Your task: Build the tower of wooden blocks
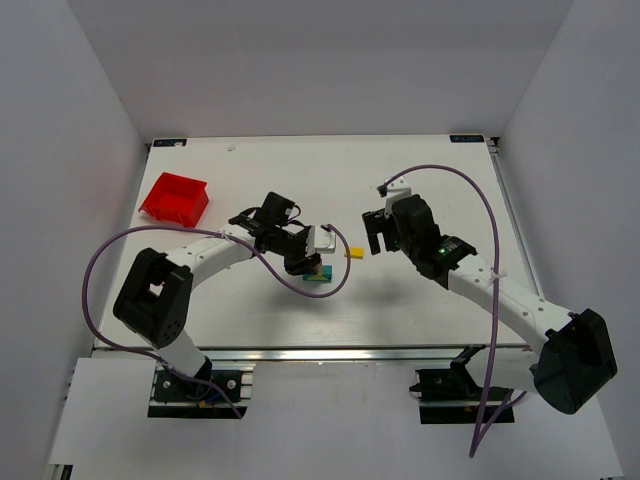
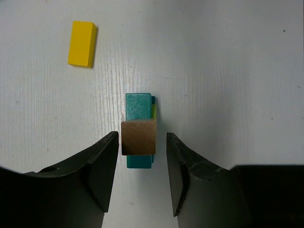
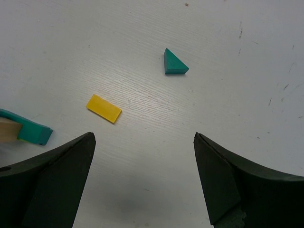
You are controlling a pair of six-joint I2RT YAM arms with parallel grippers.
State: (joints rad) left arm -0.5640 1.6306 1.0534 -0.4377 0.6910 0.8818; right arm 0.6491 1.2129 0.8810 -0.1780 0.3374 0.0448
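The wood block tower (image 1: 318,272) stands at the table's middle. From above in the left wrist view it shows a tan block (image 2: 138,137) on top of teal blocks (image 2: 138,105), with a thin yellow-green edge at the right. My left gripper (image 2: 142,137) is open right over it; its fingers flank the tan block with a gap on each side. My right gripper (image 3: 143,137) is open and empty above bare table. A flat yellow block (image 3: 103,108) and a teal triangle block (image 3: 174,63) lie loose ahead of it. The tower's edge shows at the left of the right wrist view (image 3: 33,133).
A red plastic bin (image 1: 175,197) sits at the back left. The loose yellow block (image 1: 354,253) lies between the two grippers, also in the left wrist view (image 2: 82,43). Purple cables loop off both arms. White walls enclose the table.
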